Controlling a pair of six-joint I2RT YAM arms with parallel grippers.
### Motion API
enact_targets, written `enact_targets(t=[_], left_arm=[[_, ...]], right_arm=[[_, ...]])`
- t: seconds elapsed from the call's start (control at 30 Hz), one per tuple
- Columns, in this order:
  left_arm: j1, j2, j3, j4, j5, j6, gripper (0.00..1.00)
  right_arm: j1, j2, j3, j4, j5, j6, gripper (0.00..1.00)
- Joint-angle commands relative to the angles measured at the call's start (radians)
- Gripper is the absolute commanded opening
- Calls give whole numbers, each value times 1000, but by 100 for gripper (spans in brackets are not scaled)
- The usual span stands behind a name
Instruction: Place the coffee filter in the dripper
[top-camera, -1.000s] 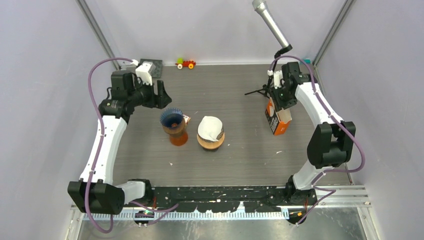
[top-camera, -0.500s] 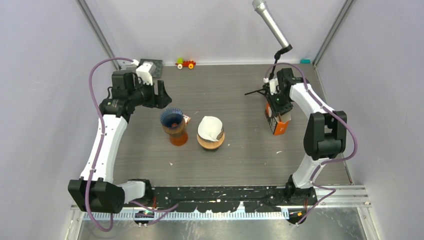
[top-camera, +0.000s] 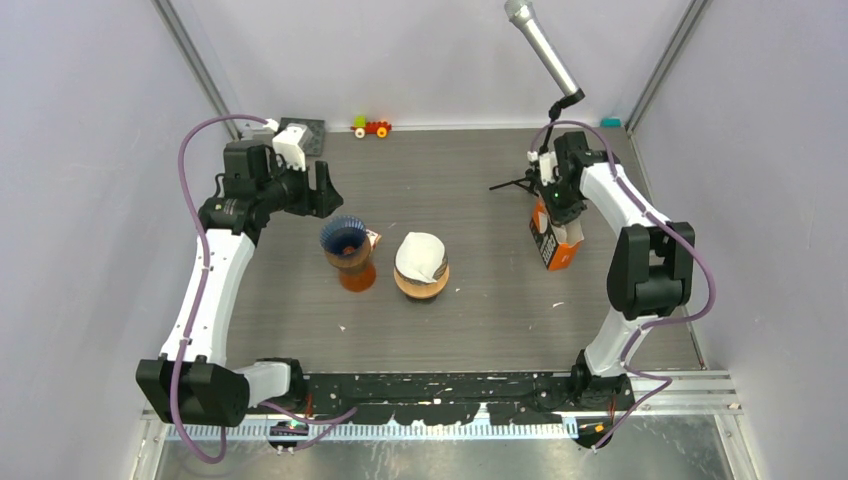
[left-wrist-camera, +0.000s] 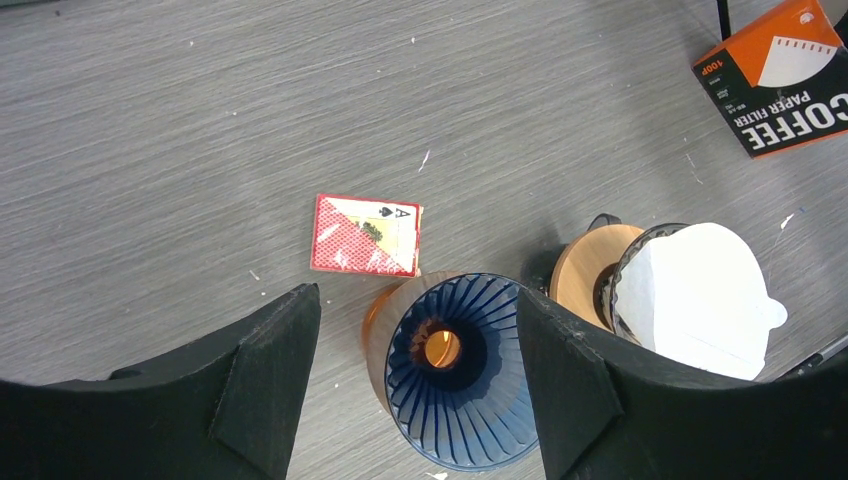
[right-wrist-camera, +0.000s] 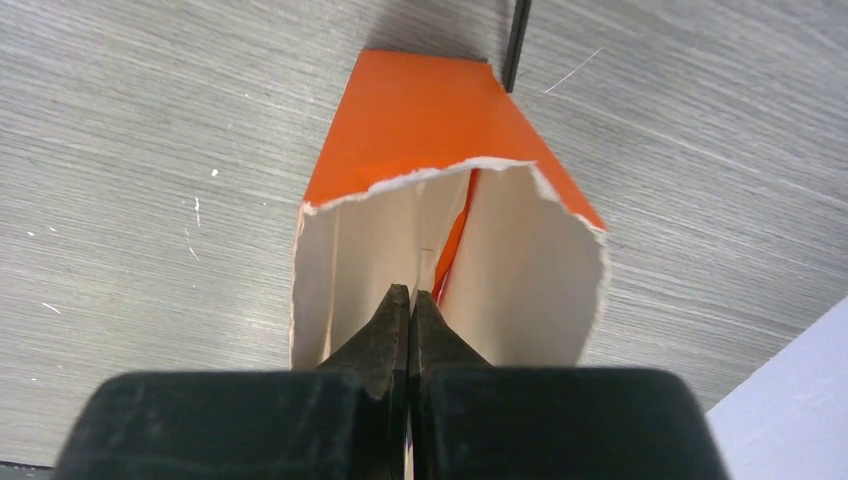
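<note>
An empty blue ribbed dripper (top-camera: 343, 236) stands on an orange base; in the left wrist view it (left-wrist-camera: 465, 370) lies below and between my fingers. My left gripper (top-camera: 322, 193) (left-wrist-camera: 415, 300) is open and empty just behind it. A second dripper on a wooden stand (top-camera: 421, 258) holds a white coffee filter (left-wrist-camera: 700, 300). My right gripper (top-camera: 553, 207) (right-wrist-camera: 410, 295) is inside the torn-open top of the orange coffee filter box (top-camera: 556, 243) (right-wrist-camera: 420, 120), its jaws shut on a thin pale filter sheet.
A red playing card (left-wrist-camera: 365, 235) lies beside the blue dripper. A microphone (top-camera: 540, 45) on a small tripod stands behind the box. A toy car (top-camera: 372, 127) and a black plate (top-camera: 305, 130) sit at the back wall.
My right wrist has moved down over the filter box and its gripper now sits inside the box top. The left arm has not moved.
</note>
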Motion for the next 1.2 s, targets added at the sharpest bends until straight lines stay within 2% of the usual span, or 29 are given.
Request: enact_targets(t=[0.0, 0.4, 0.57, 0.9, 1.03, 1.17], left_arm=[[-1, -11, 18, 24, 2, 15, 74], [-1, -11, 26, 30, 17, 15, 74], [-1, -7, 53, 30, 42, 15, 74], [-7, -15, 115, 61, 151, -9, 74], [-38, -27, 126, 93, 273, -1, 74], [-91, -39, 149, 106, 343, 53, 75]], right_arm=[[-3, -97, 87, -25, 4, -1, 1], [-3, -190, 154, -86, 8, -1, 1], [-4, -227, 234, -144, -14, 9, 0], [8, -306, 458, -290, -181, 30, 0], [74, -314, 518, -283, -296, 37, 1], [217, -316, 507, -194, -381, 55, 1]])
